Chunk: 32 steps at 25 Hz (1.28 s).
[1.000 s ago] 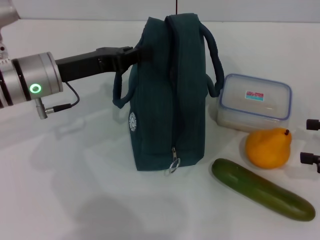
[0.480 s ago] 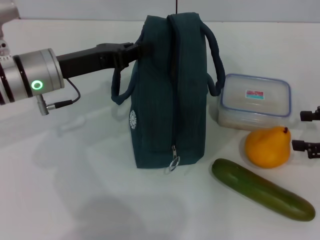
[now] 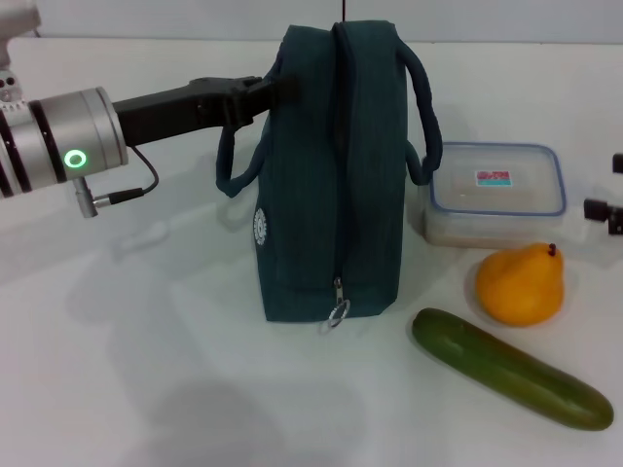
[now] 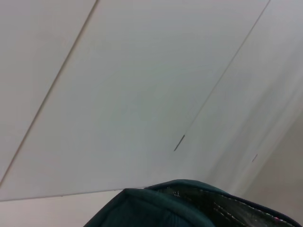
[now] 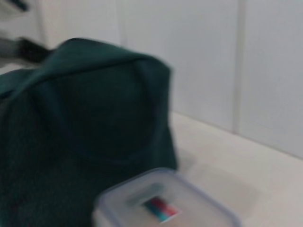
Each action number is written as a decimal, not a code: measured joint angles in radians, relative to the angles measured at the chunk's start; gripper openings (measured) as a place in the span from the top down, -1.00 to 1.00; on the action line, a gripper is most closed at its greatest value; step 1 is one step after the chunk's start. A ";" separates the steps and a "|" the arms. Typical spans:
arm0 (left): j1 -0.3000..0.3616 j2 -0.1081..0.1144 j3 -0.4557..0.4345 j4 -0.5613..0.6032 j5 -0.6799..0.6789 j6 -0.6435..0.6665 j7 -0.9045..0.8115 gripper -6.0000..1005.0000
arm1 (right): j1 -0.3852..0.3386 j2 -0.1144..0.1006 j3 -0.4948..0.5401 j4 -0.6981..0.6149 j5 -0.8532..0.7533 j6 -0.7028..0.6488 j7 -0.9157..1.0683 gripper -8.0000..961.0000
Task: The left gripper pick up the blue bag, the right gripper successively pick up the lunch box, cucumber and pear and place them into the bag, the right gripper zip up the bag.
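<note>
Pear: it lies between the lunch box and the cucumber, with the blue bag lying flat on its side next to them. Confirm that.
Not quite. The pear does lie between the lunch box and the cucumber, but the blue bag is not flat on its side: the head view shows it standing upright, its zipper running down the near edge, with the left tool at its upper edge.

- The head view is bright and evenly lit, with the white desk close to washed out.
- Soft, faint shadows lie on the desk beside the blue bag and under the cucumber.
- A green ring light glows on the left arm.
- The right wrist view is blurred, smearing the bag and the lunch box.
- The left wrist view is pale and low in contrast.
</note>
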State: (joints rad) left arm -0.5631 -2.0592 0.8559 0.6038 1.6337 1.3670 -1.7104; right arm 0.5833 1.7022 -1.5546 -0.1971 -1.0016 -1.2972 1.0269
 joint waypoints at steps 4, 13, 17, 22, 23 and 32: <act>-0.002 0.001 0.000 0.000 0.000 -0.007 0.000 0.90 | -0.016 0.010 0.052 -0.029 -0.002 0.027 0.025 -0.73; 0.000 0.005 0.002 0.001 0.005 -0.008 0.003 0.90 | -0.130 0.003 0.056 -0.171 -0.057 -0.119 0.019 -0.72; 0.002 0.004 0.006 0.001 0.007 -0.008 0.008 0.90 | -0.137 -0.001 0.059 -0.177 -0.120 -0.171 0.024 -0.72; -0.006 -0.002 0.006 0.000 0.007 -0.008 0.017 0.90 | -0.133 -0.001 0.059 -0.173 -0.162 -0.153 0.050 -0.72; -0.008 -0.003 0.006 -0.001 0.007 -0.008 0.017 0.90 | -0.128 0.001 0.059 -0.175 -0.177 -0.150 0.059 -0.72; -0.010 -0.013 0.006 -0.001 0.008 -0.006 0.020 0.90 | -0.049 0.019 0.059 -0.179 -0.293 -0.066 0.172 -0.71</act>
State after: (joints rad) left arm -0.5729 -2.0721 0.8621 0.6027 1.6414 1.3607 -1.6906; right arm 0.5340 1.7208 -1.4955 -0.3766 -1.2945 -1.3630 1.1990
